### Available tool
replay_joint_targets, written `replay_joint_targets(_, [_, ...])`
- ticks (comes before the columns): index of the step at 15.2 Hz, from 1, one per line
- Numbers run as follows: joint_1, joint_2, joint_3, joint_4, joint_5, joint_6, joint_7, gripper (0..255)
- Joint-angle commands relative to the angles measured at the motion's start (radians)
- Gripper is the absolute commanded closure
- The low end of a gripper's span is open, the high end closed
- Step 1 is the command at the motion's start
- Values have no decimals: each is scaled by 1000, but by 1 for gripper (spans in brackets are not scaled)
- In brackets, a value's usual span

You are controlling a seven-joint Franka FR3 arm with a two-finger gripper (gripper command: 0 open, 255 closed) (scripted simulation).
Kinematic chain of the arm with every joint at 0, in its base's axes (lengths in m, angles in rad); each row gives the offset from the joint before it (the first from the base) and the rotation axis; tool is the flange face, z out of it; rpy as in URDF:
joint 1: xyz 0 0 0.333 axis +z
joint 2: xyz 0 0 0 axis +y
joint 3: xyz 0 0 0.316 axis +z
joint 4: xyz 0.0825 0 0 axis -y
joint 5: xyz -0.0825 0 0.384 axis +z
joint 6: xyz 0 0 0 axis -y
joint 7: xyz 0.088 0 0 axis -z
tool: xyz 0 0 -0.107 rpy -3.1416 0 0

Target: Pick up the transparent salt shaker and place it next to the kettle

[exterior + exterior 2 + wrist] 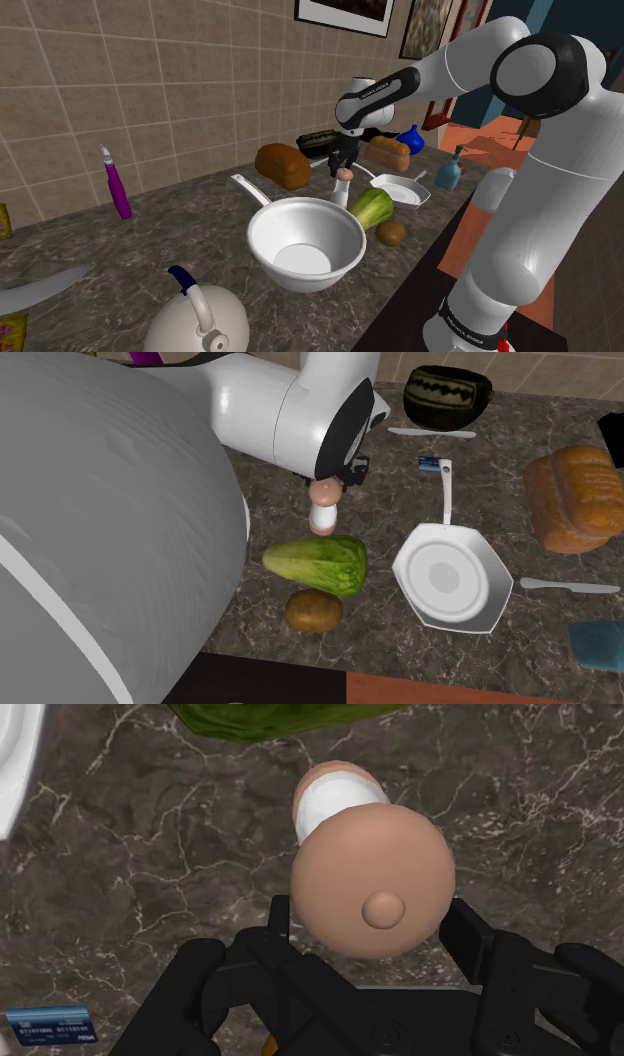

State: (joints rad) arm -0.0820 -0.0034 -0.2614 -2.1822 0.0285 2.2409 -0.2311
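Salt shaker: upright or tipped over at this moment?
Upright. In the shoulder view the salt shaker stands with its rounded tan cap on top, under the gripper; the wrist view looks down onto that cap.

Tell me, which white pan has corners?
The small pan, farther from the kettle; the big pan is round.

Salt shaker [343, 187] just beside, perhaps against, the gourd [370, 207]; saucepan [290, 222] between them and the kettle [190, 325].

Veined stone counter [150, 854], glossy kettle [180, 330]
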Motion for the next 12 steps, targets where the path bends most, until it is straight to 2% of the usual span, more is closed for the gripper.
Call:
replay_joint_targets(1, [0, 1, 0, 0, 0, 0, 0, 255])
replay_joint_targets(8, [0, 0, 0, -1, 0, 0, 0, 255])
replay_joint_targets(12, [0, -24, 1, 28, -9, -53, 7, 255])
